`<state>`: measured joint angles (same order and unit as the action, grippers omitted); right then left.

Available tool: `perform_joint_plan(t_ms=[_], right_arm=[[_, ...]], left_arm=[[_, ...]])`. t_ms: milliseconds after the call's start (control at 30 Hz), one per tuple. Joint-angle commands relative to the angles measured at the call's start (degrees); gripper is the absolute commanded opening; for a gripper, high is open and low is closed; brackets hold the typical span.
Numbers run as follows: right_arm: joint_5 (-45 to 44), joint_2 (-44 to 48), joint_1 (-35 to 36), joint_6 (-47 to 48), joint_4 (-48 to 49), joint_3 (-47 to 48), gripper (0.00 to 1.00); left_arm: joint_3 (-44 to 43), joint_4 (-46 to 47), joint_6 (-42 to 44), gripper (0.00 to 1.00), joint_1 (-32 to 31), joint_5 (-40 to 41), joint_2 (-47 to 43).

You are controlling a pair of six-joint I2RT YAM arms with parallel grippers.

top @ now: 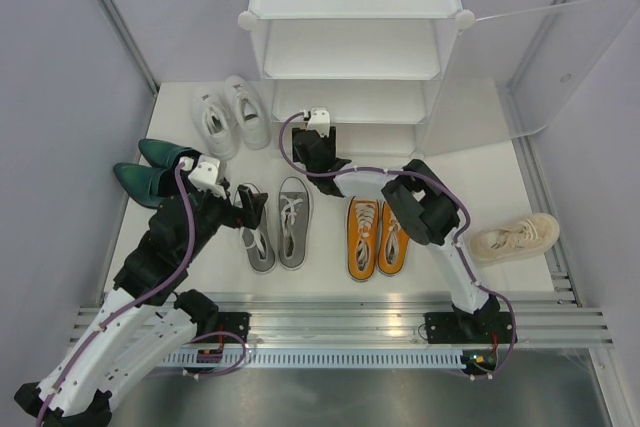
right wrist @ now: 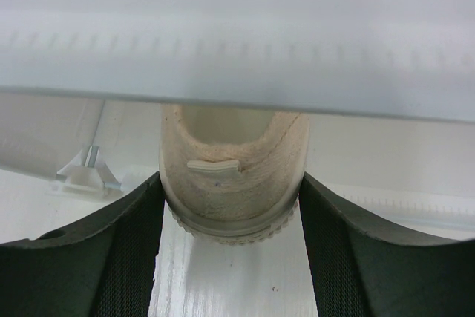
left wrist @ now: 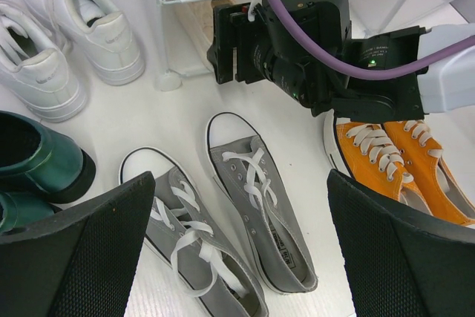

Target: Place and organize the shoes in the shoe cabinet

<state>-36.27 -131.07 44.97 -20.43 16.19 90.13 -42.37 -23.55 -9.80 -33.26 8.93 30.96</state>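
Right gripper [right wrist: 230,183] clamped on cream shoe [right wrist: 234,146] heel under a shoe cabinet [right wrist: 237,50] shelf; left gripper [left wrist: 241,183] fully released above grey lace-ups [left wrist: 260,206].

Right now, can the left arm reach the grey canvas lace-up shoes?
Probably yes: the open left gripper hovers over the grey canvas lace-up shoes with nothing between.

**Three cameras, one patch of floor shared**

The top external camera looks down from above and behind the arm bases onto the whole table [top: 500,147], with the shoe cabinet [top: 350,37] at the far end; the left wrist camera sits low and close over the grey canvas lace-ups [left wrist: 260,213], facing the cabinet's foot; both views share those, the orange pair [left wrist: 401,154] and the white sneakers [left wrist: 67,42]; the right wrist camera sits very near a cream shoe [right wrist: 234,183], facing its heel under a shelf edge.
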Motion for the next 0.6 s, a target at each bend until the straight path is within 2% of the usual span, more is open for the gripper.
perform_joint_plan(t_ms=[0, 200, 567], right_arm=[[-0.4, -1.1, -0.3, 1.4, 6.0, 4.3, 0.15], [3.7, -2.2, -0.3, 3.0, 8.4, 4.9, 0.08], [7.1, -5.3, -0.4, 5.0, 8.8, 8.7, 0.06]], left_arm=[[-2.1, 1.0, 1.4, 1.00, -0.3, 0.1, -0.5], [-2.2, 1.0, 1.3, 1.00, -0.3, -0.4, -0.4], [-2.2, 1.1, 1.3, 1.00, -0.3, -0.7, -0.3]])
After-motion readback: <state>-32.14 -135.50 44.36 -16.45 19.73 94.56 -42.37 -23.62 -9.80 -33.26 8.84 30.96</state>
